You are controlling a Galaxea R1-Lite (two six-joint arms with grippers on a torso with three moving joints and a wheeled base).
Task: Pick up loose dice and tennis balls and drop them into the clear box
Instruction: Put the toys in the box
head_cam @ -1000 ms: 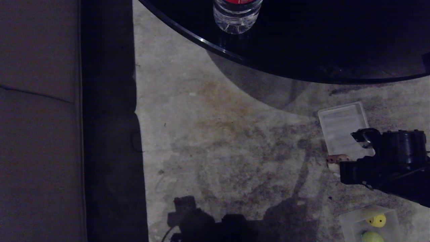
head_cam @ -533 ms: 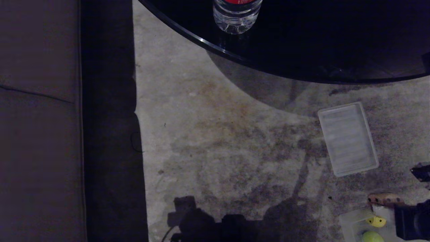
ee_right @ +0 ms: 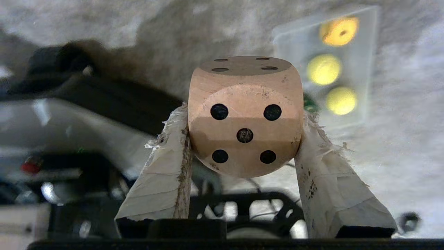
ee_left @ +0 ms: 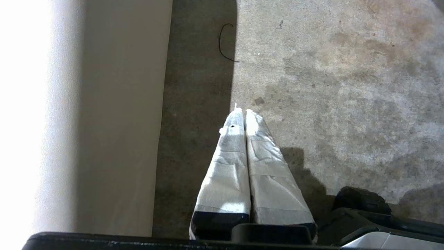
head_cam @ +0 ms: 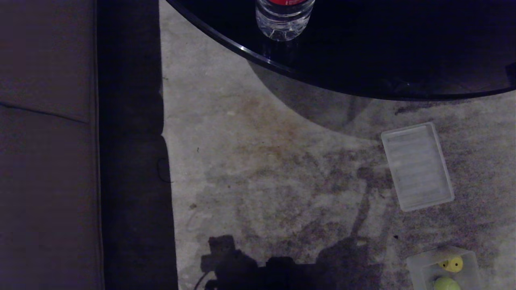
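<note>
Carpeted floor [head_cam: 282,169] runs beneath; the right tool [ee_right: 244,139] clamps a beige die [ee_right: 244,114] between its padded fingers [ee_right: 163,173], gripping opposite flat faces. Wood-like, it looks stiff, light, and unlikely to slip. Beyond it sits the clear box [ee_right: 298,45]. Left tool [ee_left: 241,114] hangs closed, empty.

Bare carpet [head_cam: 282,181] (table [head_cam: 363,48] overhead)

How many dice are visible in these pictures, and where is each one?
2. A beige die is clamped between the right gripper fingers. A yellow die lies in the clear box beside tennis balls. More may be hidden.
</note>
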